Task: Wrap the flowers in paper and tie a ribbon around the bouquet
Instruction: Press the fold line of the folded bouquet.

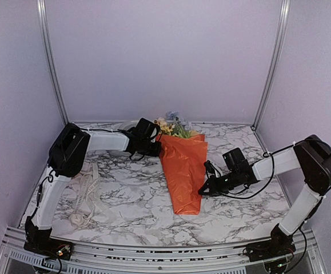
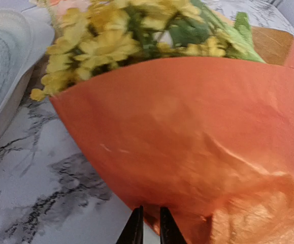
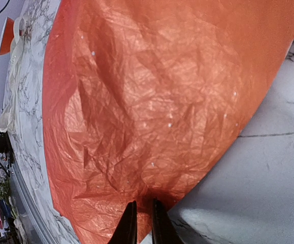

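The bouquet [image 1: 183, 171], laid at centre, has the narrowed left gripper moving at its paper's edge at ten o'clock and is pinched by its paper [image 2: 187, 142] in the right gripper [image 3: 142, 223] at four o'clock; wrapping is judged done, and the ribbon [image 1: 88, 191] at eight o'clock must be fetched next.

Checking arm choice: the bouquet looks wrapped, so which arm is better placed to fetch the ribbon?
Left, probably. The ribbon lies on the table beside the left arm; the right gripper is across the bouquet from it, pinching the paper.

Orange paper [image 1: 183, 171], yellow flowers [image 1: 174, 127], cream ribbon [image 1: 88, 191], grey-veined white marble table [image 1: 125, 197].
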Available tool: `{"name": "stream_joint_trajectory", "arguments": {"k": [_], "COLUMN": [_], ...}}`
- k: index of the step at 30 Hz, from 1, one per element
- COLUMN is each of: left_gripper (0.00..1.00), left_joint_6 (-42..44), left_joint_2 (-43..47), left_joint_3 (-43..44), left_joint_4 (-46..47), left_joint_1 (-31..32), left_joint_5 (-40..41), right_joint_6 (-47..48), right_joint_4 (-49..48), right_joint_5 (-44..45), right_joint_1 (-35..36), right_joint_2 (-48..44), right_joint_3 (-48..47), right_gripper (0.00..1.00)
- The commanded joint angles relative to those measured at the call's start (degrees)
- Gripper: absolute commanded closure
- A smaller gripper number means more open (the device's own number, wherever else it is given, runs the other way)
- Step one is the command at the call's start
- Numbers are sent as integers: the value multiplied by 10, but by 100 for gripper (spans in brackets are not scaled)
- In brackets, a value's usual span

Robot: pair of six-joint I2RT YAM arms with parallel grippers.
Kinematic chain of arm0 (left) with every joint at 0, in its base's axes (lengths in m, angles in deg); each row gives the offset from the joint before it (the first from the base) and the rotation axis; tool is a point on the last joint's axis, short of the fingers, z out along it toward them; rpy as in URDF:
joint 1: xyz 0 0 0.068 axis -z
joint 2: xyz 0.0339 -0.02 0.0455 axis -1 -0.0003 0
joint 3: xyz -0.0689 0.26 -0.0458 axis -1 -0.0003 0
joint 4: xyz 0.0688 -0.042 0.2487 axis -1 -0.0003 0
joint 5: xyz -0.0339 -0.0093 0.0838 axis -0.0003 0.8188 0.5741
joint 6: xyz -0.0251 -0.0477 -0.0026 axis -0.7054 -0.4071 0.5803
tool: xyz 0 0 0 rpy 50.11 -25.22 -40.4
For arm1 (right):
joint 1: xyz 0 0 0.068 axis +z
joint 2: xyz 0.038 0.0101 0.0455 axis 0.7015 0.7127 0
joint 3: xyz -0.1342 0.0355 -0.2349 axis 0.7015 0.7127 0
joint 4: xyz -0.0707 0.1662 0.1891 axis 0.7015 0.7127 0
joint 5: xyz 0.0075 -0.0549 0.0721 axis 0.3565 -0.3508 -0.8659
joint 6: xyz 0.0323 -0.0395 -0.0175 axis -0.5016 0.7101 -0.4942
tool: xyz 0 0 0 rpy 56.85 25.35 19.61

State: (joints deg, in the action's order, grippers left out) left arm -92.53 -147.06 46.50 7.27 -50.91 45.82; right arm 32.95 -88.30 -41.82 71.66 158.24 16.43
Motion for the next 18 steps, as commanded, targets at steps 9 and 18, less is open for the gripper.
{"name": "stream_joint_trajectory", "arguments": {"k": [9,18], "left_gripper": [93,92], "left_joint_6": [-65,2], "left_joint_2": [-38,82], "left_joint_3": [120,-27], "left_joint_4": [-62,30], "left_joint_1": [-58,52], "left_joint_5": [36,3], "right_joint_6": [-9,-14], "right_joint_4": [20,20], "right_joint_5": [29,34], "right_joint_1": [3,3], "right_joint_2": [15,17], "right_joint_3": [1,-3], "right_gripper": [88,88]}}
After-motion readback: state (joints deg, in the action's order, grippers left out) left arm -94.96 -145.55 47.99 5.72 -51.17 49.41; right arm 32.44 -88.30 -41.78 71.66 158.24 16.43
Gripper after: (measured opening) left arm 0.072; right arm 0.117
